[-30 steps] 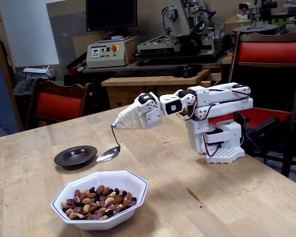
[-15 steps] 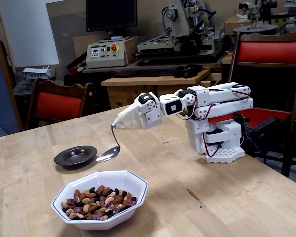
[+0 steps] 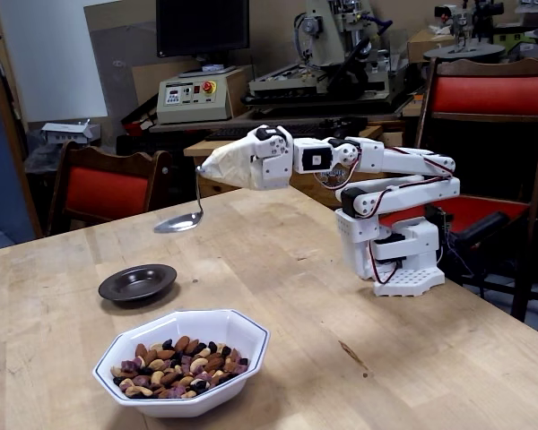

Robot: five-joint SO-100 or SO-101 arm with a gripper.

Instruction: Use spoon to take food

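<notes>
I see the gripper (image 3: 217, 167) wrapped in beige tape, so I can't tell how far it's open; the spoon (image 3: 181, 220) hangs from it, bowl empty, above the table (image 3: 359, 358). Food (image 3: 179, 366) sits in the white bowl (image 3: 242, 333), near the dark dish (image 3: 136, 282).

Even indoor light, slightly soft focus. Soft shadows on counter (image 3: 359, 296). Glint on spoon (image 3: 181, 220) below hand (image 3: 217, 167).

A shiny silver spoon (image 3: 179, 221), a dark dish (image 3: 137, 282), brown, pale and dark purple food (image 3: 180, 368) in a white, dark-rimmed bowl (image 3: 244, 327); light wooden bench (image 3: 341, 358).
</notes>
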